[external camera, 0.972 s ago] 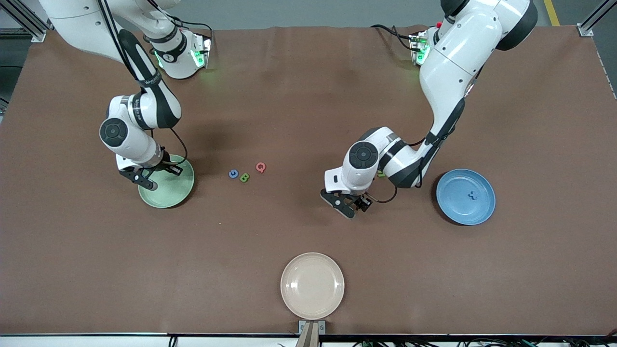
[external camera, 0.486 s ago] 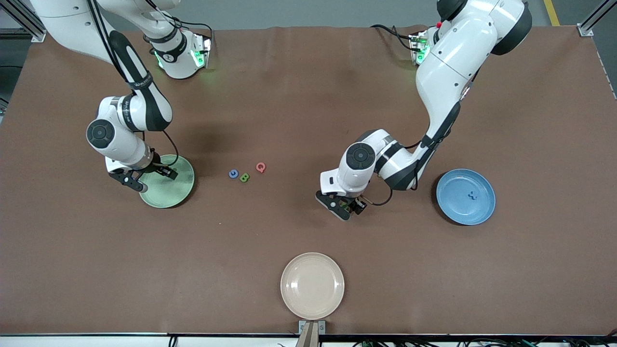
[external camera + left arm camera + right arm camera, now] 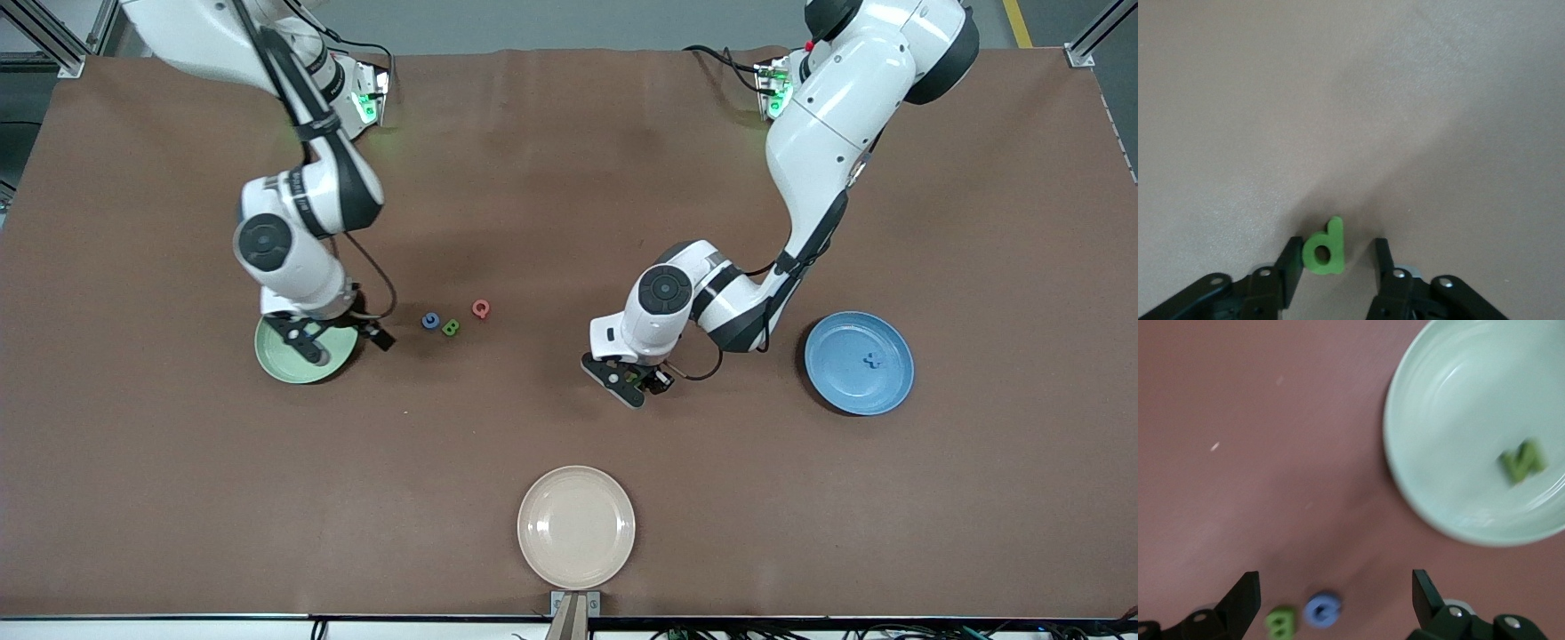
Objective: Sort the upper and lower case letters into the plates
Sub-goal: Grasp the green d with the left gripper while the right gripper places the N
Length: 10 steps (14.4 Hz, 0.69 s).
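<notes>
Cream plate (image 3: 576,527): nearest the front camera, bare.
Left gripper (image 3: 633,379): low over the table between cream plate and blue plate (image 3: 859,362); green letter d (image 3: 1325,247) sits between its fingers (image 3: 1290,263), one touching it, the other apart; grip not settled.
Blue plate: holds a small blue letter (image 3: 872,361).
Right gripper (image 3: 342,342): spread wide, empty, over the green plate's (image 3: 284,364) edge.
Green plate: holds a green letter (image 3: 1523,461).
Loose letters: blue (image 3: 431,321), green B (image 3: 451,328), red Q (image 3: 480,308), beside the green plate.
</notes>
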Motion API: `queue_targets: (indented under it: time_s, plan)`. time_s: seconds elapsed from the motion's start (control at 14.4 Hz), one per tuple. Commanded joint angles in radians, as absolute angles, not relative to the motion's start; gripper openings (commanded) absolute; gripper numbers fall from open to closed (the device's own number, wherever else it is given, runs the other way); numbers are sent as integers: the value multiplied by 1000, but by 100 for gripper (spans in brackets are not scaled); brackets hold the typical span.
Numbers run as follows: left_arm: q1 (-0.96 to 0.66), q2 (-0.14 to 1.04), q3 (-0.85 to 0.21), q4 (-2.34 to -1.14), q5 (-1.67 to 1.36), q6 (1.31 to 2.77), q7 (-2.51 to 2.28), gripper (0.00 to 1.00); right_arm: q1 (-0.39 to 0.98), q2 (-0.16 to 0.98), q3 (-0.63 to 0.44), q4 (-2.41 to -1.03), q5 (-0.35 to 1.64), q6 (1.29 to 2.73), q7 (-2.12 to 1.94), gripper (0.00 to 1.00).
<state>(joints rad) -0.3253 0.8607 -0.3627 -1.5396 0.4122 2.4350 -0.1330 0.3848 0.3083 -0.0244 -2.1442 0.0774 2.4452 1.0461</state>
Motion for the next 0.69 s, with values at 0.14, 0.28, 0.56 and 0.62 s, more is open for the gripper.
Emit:
queue_targets:
  time_s: [0.14,0.28,0.56,0.62]
  plan:
    - [-325,876,-359,-1520,397,2439,-103,36,485,425,-37,-2034,150,2453,1211,92]
    - [-325,876,-359,-1520,397,2439,-103,30,512,457,-37,-2017,150,2464,1275,85]
    - [-324,871,-359,-1520,396,2439,-103,15,528,489,-38,-2017,150,2493,1281,78]
    - [-322,868,-359,-1520,391,2439,-103,9,528,494,-38,-2017,149,2493,1279,76]
